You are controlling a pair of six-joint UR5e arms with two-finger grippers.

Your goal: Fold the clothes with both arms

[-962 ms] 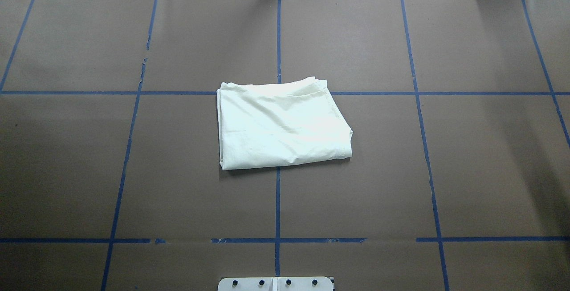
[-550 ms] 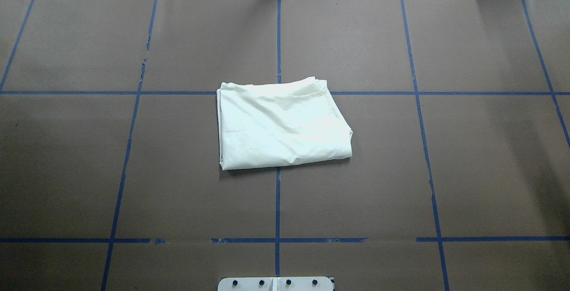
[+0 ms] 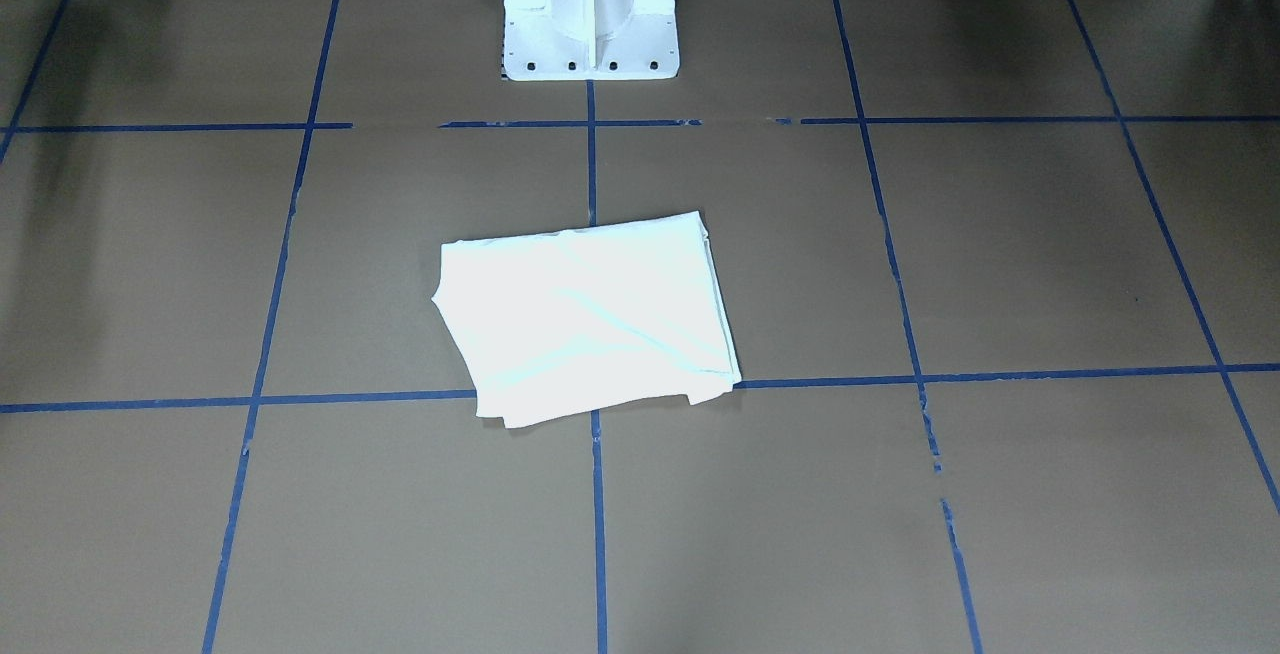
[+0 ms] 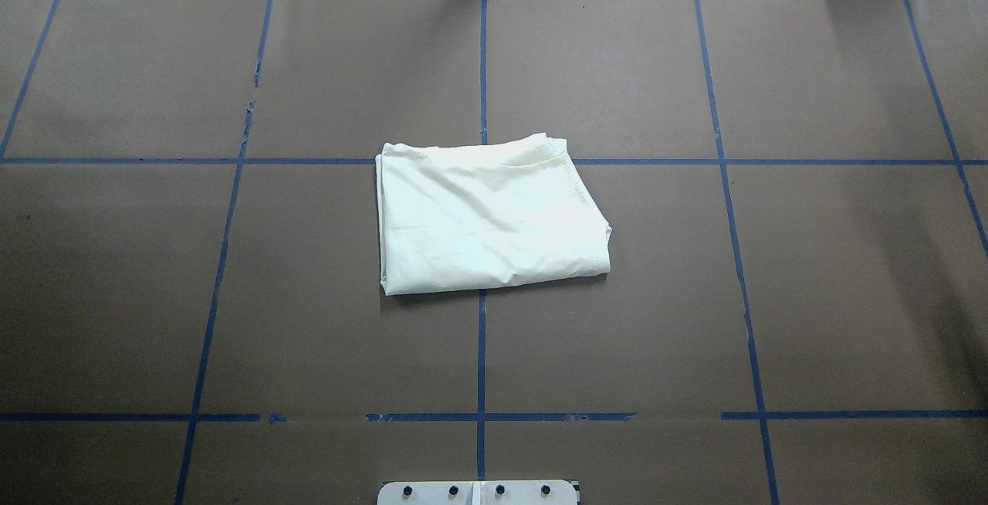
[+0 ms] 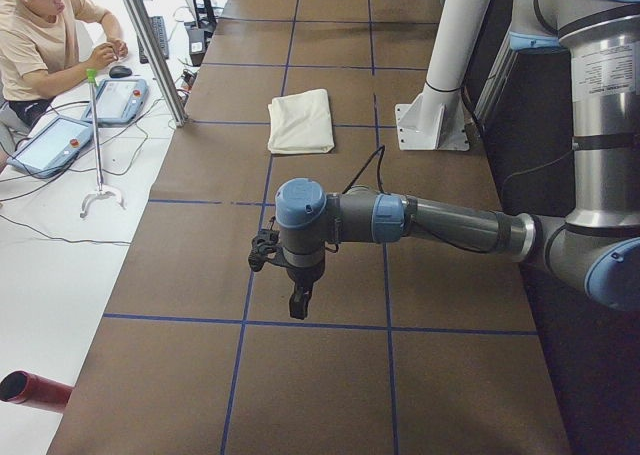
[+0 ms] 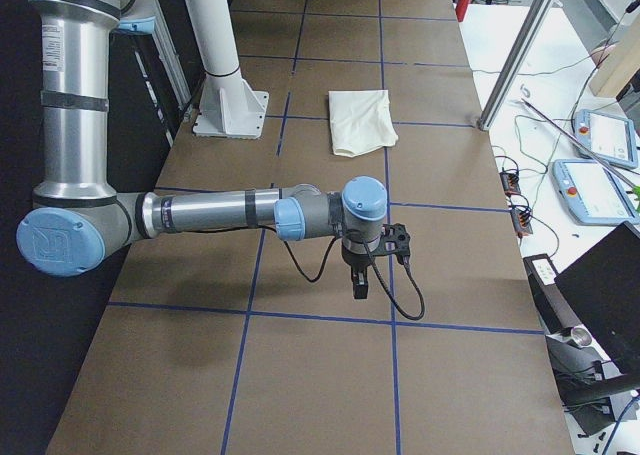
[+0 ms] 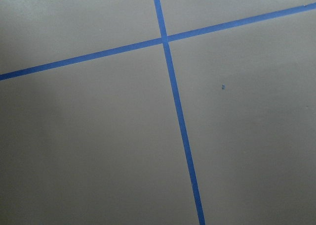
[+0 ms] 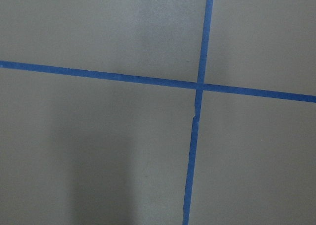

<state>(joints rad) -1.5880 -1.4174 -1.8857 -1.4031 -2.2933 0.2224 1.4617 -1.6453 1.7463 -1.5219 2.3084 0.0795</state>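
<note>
The cream-white shirt (image 4: pixel 490 215) lies folded into a compact rectangle at the middle of the table, plain side up; its print is hidden. It also shows in the front-facing view (image 3: pixel 585 319), the left view (image 5: pixel 301 121) and the right view (image 6: pixel 363 121). My left gripper (image 5: pixel 297 305) hangs above the table far off to the robot's left, shown only in the left view; I cannot tell if it is open. My right gripper (image 6: pixel 360 285) hangs far off to the right, shown only in the right view; I cannot tell its state. Both are well apart from the shirt.
The brown table (image 4: pixel 695 296) is marked with blue tape lines (image 4: pixel 481 350). The white pedestal base (image 3: pixel 590 9) stands at the robot's side. A seated operator (image 5: pixel 45 40) and tablets (image 5: pixel 115 100) are beyond the far table edge. The wrist views show only table and tape.
</note>
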